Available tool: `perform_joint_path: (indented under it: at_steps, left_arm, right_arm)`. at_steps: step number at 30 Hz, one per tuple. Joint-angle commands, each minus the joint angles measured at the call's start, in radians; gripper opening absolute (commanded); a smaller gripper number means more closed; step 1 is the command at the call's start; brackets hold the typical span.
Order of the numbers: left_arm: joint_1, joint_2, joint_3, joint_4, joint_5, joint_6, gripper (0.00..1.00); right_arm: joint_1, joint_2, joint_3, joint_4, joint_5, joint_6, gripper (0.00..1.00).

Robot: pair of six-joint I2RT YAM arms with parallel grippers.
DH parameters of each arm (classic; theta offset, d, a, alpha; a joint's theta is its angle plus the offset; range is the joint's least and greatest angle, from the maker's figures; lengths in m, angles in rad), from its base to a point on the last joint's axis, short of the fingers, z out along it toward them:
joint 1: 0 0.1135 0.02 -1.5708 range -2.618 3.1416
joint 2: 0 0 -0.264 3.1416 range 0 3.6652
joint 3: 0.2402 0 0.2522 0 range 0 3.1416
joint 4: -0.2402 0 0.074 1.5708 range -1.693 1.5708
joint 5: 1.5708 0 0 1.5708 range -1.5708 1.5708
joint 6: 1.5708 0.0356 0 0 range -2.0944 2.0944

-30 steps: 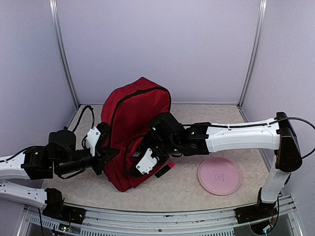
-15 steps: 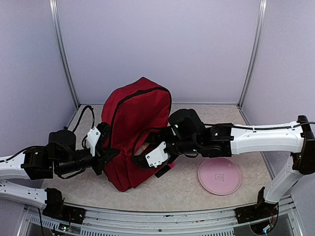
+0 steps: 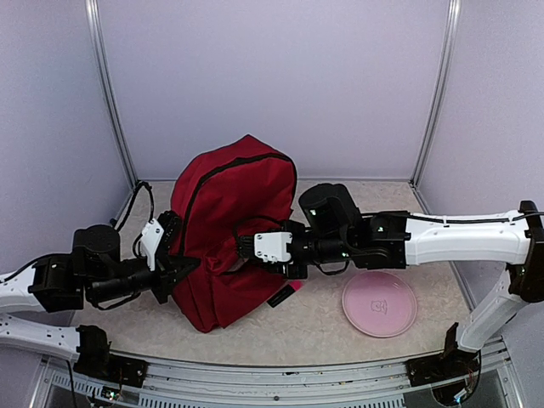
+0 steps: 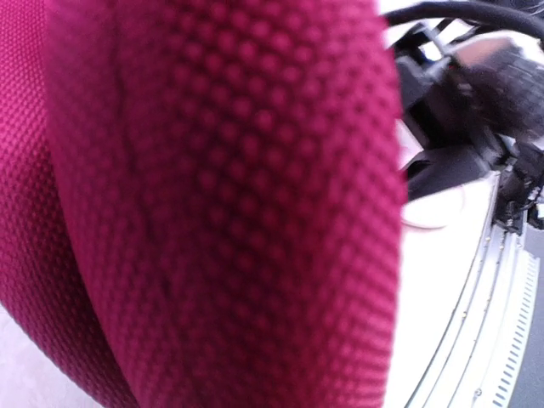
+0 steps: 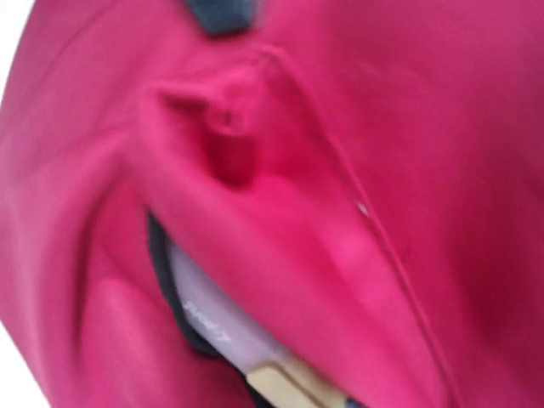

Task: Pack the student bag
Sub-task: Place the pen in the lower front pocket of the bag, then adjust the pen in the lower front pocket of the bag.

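Observation:
The student bag (image 3: 242, 200) is a dark red backpack standing in the middle of the table, leaning back. My left gripper (image 3: 177, 274) is at its lower left side and looks shut on a fold of the fabric; red cloth (image 4: 212, 204) fills the left wrist view and hides the fingers. My right gripper (image 3: 244, 246) is against the bag's front, its fingers dark against the fabric. The right wrist view shows the bag (image 5: 408, 170) close up. Its front pocket gapes, with a pale lilac flat object (image 5: 217, 323) and a tan piece (image 5: 293, 387) inside.
A pink round plate (image 3: 379, 303) lies on the table to the right of the bag, under my right forearm. A small black and pink object lies on the table by the bag's lower right. Pale lilac-grey walls close in the back and sides.
My right gripper has come up out of the bag's lower front and levelled against the front. My left arm has shifted slightly left, pulling the bag's side with it.

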Motion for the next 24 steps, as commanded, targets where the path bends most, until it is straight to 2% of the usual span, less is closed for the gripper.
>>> perform_joint_path:
  at_steps: [1,4,7,14,18,20,24]
  left_arm:
    - [-0.006,-0.1,-0.014,0.196,0.074,-0.013,0.0]
    - [-0.003,-0.142,-0.078,0.265,0.107,-0.032,0.0]
    - [-0.003,-0.128,-0.066,0.242,0.088,-0.044,0.0]
    - [-0.003,-0.083,-0.036,0.208,0.081,-0.028,0.0]
    - [-0.003,-0.086,-0.037,0.205,0.075,-0.026,0.0]
    - [-0.004,-0.089,-0.036,0.203,0.071,-0.025,0.0]
    - [-0.005,-0.099,-0.028,0.192,0.055,-0.021,0.0]
  right_arm:
    - [-0.059,-0.073,-0.087,0.076,-0.099,0.288,0.43]
    - [-0.079,-0.079,-0.121,0.103,-0.051,0.385,0.44]
    - [-0.08,-0.021,-0.081,0.034,-0.033,0.383,0.49]
    - [-0.08,0.138,0.106,-0.139,-0.022,0.097,0.68]
    - [-0.08,0.236,0.241,-0.265,0.076,0.006,0.71]
    - [-0.083,0.281,0.299,-0.36,0.062,-0.027,0.72]
    - [-0.109,0.383,0.404,-0.615,-0.004,-0.014,0.64]
